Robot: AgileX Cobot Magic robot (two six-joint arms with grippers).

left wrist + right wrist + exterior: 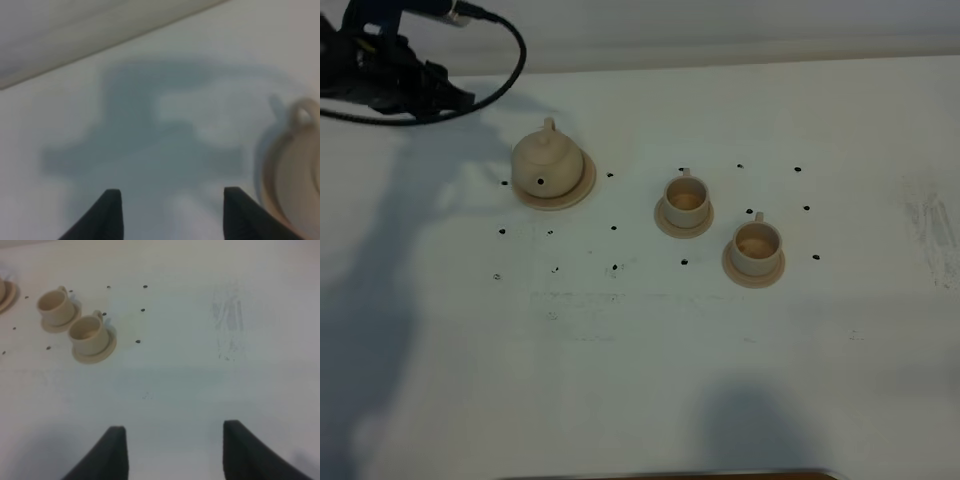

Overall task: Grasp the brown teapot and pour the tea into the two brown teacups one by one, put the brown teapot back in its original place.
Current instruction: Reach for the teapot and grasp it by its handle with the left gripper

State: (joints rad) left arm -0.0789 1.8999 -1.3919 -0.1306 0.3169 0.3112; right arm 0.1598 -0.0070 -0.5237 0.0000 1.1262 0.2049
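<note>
Squat beige teapot point(546, 162) sitting upright on its wide saucer point(583, 188) in the upper left, one teacup point(686, 198) standing upright at centre, other teacup point(756, 246) standing just lower right of it

We take this for a robotics lab, not a home. Ahead of the right end effector point(172, 432) the bare white counter point(175, 385) carries inked black dots point(143, 310) around two cups point(90, 332), with grey scuff marks point(227, 322) further over. Behind the left end effector point(172, 192) a black arm point(380, 75) trails a loose cable point(515, 50).
</note>
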